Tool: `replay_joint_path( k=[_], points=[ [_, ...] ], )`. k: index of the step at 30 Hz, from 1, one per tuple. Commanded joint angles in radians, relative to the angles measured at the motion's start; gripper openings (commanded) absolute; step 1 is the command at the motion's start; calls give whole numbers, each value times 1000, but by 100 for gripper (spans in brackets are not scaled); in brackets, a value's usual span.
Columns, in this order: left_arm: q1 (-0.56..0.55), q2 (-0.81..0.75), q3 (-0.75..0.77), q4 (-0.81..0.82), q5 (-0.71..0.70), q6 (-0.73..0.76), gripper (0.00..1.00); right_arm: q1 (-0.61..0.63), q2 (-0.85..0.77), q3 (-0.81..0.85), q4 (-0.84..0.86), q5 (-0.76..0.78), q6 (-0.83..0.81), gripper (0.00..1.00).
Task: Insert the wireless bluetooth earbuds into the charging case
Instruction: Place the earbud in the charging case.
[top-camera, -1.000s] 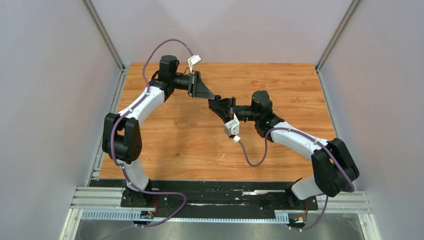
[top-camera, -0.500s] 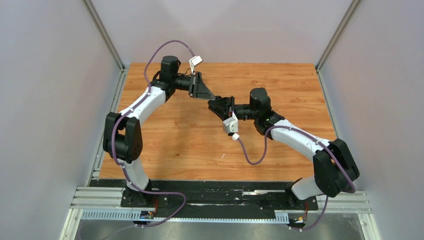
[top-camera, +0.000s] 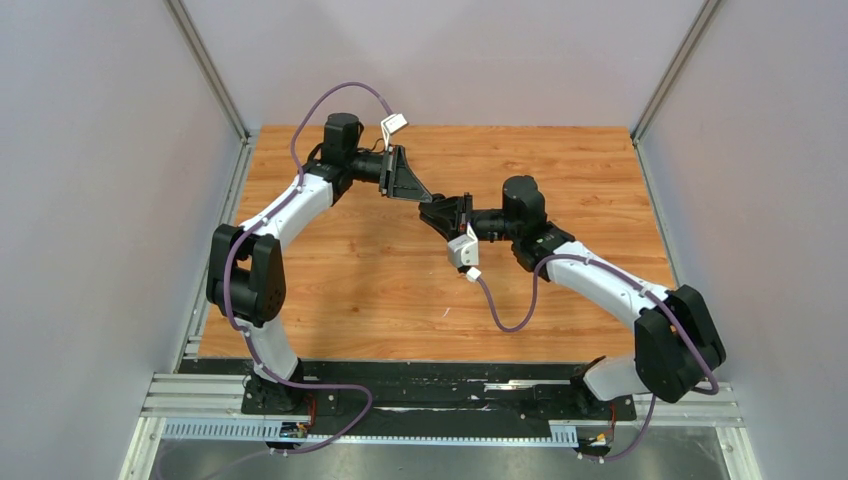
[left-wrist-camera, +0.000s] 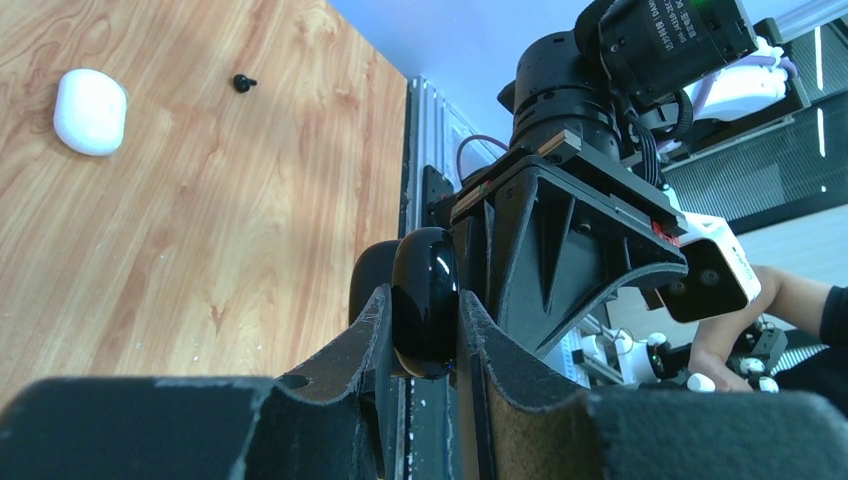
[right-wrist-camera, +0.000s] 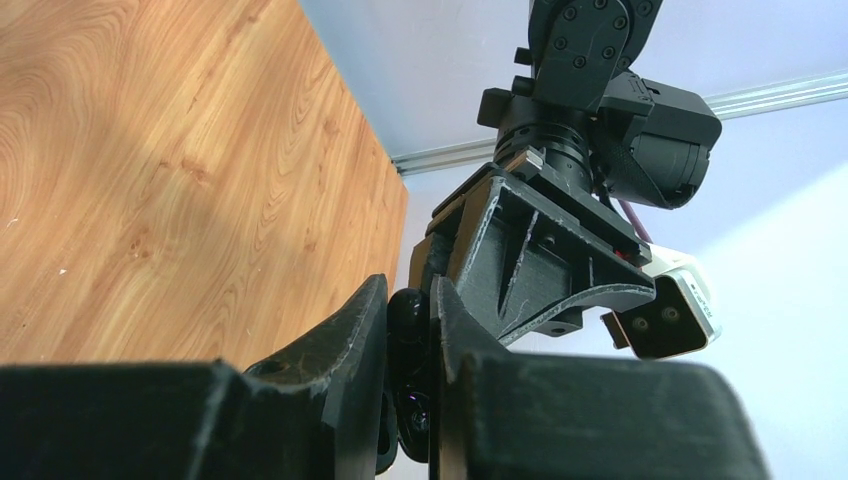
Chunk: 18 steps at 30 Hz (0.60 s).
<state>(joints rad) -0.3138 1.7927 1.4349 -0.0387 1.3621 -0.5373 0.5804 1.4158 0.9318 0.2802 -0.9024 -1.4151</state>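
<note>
The left gripper (left-wrist-camera: 425, 295) clamps a glossy black charging case (left-wrist-camera: 428, 262) aloft, fingers partly apart. The right gripper (right-wrist-camera: 409, 288) pinches the same case, fingers nearly together. A black earbud (left-wrist-camera: 243, 82) lies on the table (left-wrist-camera: 200, 220) near a white case (left-wrist-camera: 90, 110).

You've got a wooden table (top-camera: 380, 300): one white case (left-wrist-camera: 90, 111) lying on it, one tiny black earbud (left-wrist-camera: 243, 82) near it, apart.

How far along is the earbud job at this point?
Done: nothing visibly seated. In hand: left gripper clamps the black case in mid-air; right gripper pinches a black object close by, unclear what. Remaining: a black earbud lies loose on the table, apart from the white case, which looks closed.
</note>
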Motion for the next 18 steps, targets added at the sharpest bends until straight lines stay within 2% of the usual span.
replay_joint_path(
  k=[1, 5, 11, 16, 18],
  points=[
    [2, -19, 10, 33, 83, -29, 0, -7, -28, -7, -94, 51, 42, 19],
    [2, -18, 10, 33, 83, -29, 0, -7, -38, -8, -107, 53, 59, 24],
    [4, -16, 11, 33, 80, -27, 0, -6, -35, -4, -114, 43, 60, 23],
    [4, -12, 11, 33, 78, -27, 0, -7, -28, 0, -115, 37, 53, 3],
    [4, -12, 12, 33, 79, -28, 0, -7, -28, 1, -115, 39, 46, 0]
  ],
)
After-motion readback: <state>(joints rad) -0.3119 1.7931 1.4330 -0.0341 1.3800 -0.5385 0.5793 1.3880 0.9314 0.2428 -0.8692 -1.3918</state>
